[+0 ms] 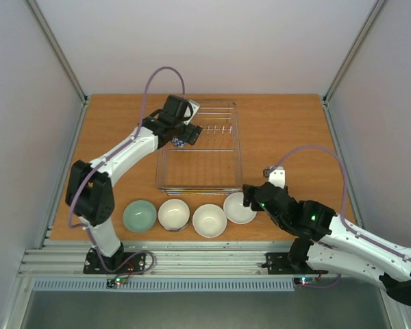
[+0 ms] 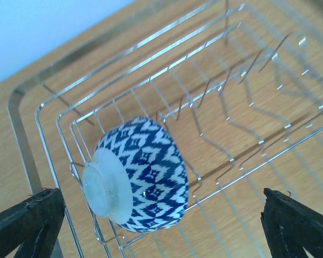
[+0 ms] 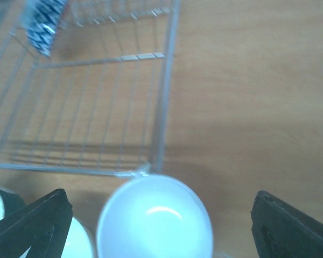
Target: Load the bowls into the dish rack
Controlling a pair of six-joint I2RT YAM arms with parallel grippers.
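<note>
The dish rack [image 1: 198, 188] sits mid-desk [image 1: 288, 130]; the tipped bowl [image 1: 179, 142] rests on its side at the left end of the tines [image 1: 216, 129]; on the desk before the rack's near edge runs a row: leftmost bowl [image 1: 139, 216], second bowl [image 1: 173, 214], third bowl [image 1: 209, 220], rightmost bowl [image 1: 240, 208] by the rack's near-right corner.

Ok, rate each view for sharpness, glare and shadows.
Left wrist: crisp on the blue-patterned bowl, and the dish rack wires throw thin shadows on the table. Right wrist: soft and smeared throughout, with a bright glare patch inside the white bowl. Top external: evenly lit, in focus, only faint shadows.
</note>
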